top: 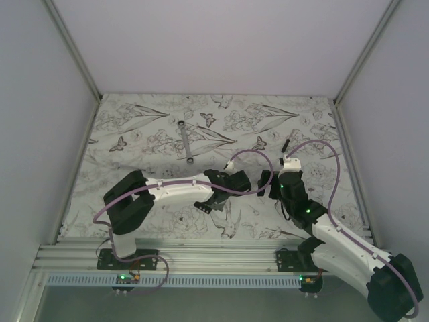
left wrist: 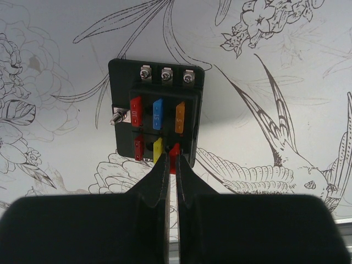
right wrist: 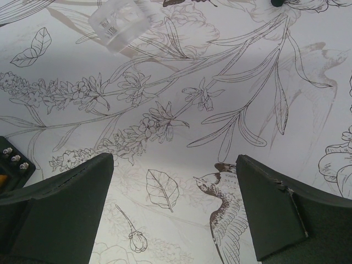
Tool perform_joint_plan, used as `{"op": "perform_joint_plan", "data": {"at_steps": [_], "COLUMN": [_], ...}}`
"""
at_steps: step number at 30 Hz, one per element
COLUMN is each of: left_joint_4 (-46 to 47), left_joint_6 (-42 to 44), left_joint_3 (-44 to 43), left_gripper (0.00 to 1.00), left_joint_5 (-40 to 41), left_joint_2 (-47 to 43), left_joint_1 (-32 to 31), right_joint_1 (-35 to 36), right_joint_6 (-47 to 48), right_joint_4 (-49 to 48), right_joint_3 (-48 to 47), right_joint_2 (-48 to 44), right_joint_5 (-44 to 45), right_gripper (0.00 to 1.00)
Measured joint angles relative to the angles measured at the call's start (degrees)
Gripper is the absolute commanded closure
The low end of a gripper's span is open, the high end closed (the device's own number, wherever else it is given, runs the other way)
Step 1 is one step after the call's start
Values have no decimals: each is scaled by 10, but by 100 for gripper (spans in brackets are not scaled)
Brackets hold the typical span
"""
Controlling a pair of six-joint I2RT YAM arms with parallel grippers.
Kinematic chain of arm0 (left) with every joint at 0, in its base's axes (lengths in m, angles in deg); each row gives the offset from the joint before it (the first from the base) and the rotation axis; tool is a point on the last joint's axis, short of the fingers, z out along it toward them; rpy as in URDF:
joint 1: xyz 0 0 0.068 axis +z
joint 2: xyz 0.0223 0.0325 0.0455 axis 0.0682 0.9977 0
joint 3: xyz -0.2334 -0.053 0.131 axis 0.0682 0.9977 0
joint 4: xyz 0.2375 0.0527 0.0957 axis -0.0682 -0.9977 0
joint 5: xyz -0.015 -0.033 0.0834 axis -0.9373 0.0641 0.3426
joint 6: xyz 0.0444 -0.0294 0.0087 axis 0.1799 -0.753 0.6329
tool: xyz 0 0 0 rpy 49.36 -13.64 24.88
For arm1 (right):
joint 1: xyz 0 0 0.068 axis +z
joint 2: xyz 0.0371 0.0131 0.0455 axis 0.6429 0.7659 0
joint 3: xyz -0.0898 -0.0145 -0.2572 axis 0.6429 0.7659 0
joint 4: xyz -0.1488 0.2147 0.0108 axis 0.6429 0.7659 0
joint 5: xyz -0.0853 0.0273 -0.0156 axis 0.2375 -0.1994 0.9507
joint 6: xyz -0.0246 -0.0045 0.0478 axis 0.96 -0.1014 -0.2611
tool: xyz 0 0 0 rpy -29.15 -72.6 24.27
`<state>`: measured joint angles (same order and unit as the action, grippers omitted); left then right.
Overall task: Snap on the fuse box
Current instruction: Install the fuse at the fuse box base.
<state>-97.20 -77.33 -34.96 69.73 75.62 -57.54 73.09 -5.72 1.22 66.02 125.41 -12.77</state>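
Left hand (left wrist: 170,160), pinched closed, at one fuse box (left wrist: 155,91) with six fuses (left wrist: 158,114); right hand (right wrist: 173,165) gapes wide.

Top view: fixed above and behind my arm bases (top: 127,259), looking down on the whole white flower-printed table cover (top: 154,127)
Left wrist: close over the small black plastic fuse box (left wrist: 157,115), past my left gripper (left wrist: 171,159)
Right wrist: low over the table cover (right wrist: 181,71)
Shared: fuse box (right wrist: 12,159) corner, right wrist's left edge

Left pincer (left wrist: 171,160) pressed together, right pincer (right wrist: 175,165) wide apart.
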Motion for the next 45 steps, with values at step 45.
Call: {"op": "perform_joint_plan", "data": {"at_steps": [45], "left_joint_4": [24], "left_joint_6": [-35], "left_joint_3": [14], "left_gripper": [100], "left_joint_5": [6], "left_joint_2": [-5], "left_joint_1": [0], "right_joint_1": [0], "right_joint_6": [0], "right_joint_4": [0], "right_joint_3": [0], "right_joint_2": [6], "right_joint_5": [-9], "right_gripper": [0]}}
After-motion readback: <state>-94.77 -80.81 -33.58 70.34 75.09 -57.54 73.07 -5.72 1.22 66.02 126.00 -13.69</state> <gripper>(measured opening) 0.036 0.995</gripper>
